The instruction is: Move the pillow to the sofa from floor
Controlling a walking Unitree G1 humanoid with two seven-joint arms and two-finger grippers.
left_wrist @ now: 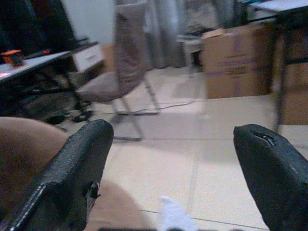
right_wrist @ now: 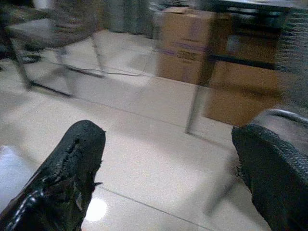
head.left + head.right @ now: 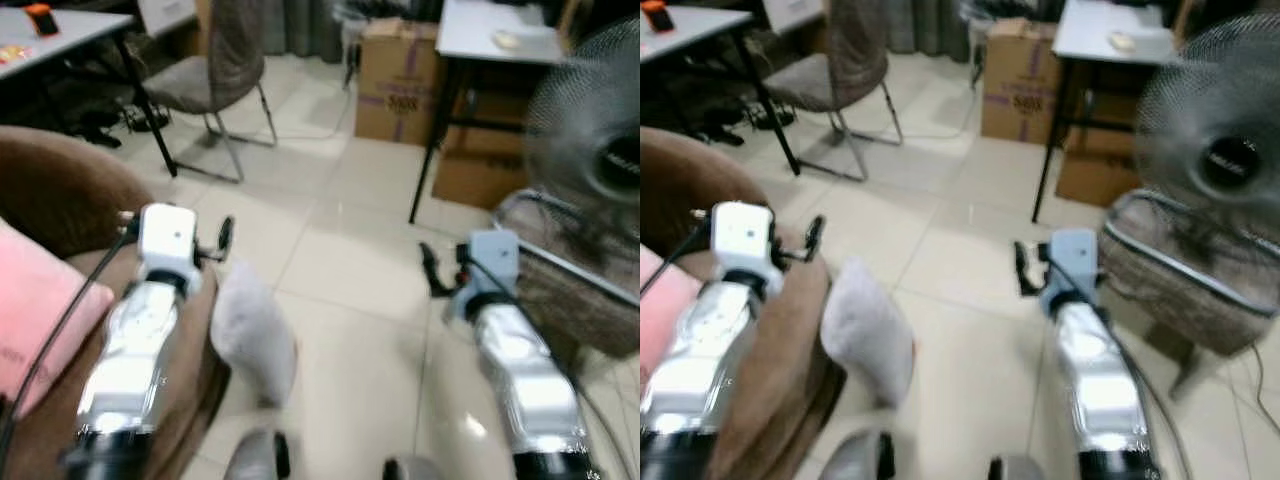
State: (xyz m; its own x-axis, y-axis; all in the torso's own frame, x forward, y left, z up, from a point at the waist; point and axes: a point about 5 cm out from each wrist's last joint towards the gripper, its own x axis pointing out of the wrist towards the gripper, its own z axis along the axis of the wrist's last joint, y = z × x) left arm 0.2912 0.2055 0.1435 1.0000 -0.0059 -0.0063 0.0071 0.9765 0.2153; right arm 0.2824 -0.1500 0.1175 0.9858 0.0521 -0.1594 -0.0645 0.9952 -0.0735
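Two grippers, mine: left (image 1: 173,168) wide, right (image 2: 168,163) wide | white pillow (image 3: 250,335) on floor (image 3: 340,260) against sofa (image 3: 60,190) edge | likely soft, light; pinch upper corner.

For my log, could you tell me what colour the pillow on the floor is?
The pillow is pale grey-white, clearest in the left eye view, leaning against the brown sofa.
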